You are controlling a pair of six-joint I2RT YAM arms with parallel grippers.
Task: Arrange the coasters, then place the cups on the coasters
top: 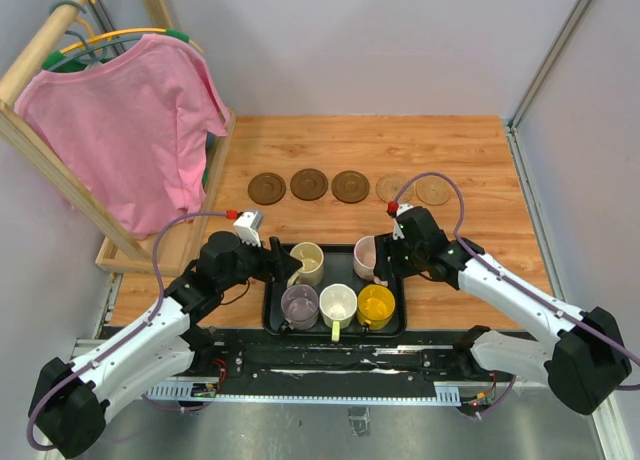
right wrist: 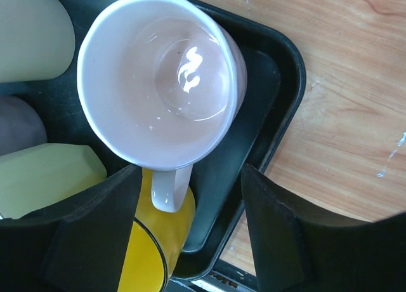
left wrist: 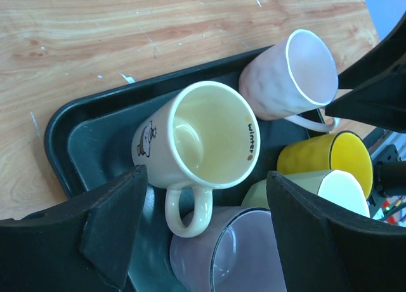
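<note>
Jaws wide, the left pincer (left wrist: 204,181) straddles the cream cup (left wrist: 203,136) handle; the right pincer (right wrist: 189,176), less wide, straddles the pink cup (right wrist: 162,76) handle.

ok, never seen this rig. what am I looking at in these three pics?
Two robot arms, bolted at the table's near edge. One picture looks down from above; the other two come from a camera on each wrist, so the black wedges there are that arm's own fingers. Five coasters lie in a row on the wood; five cups sit in a black tray. The left gripper is open by the cream cup, the right gripper by the pink cup. Nothing is held.
</note>
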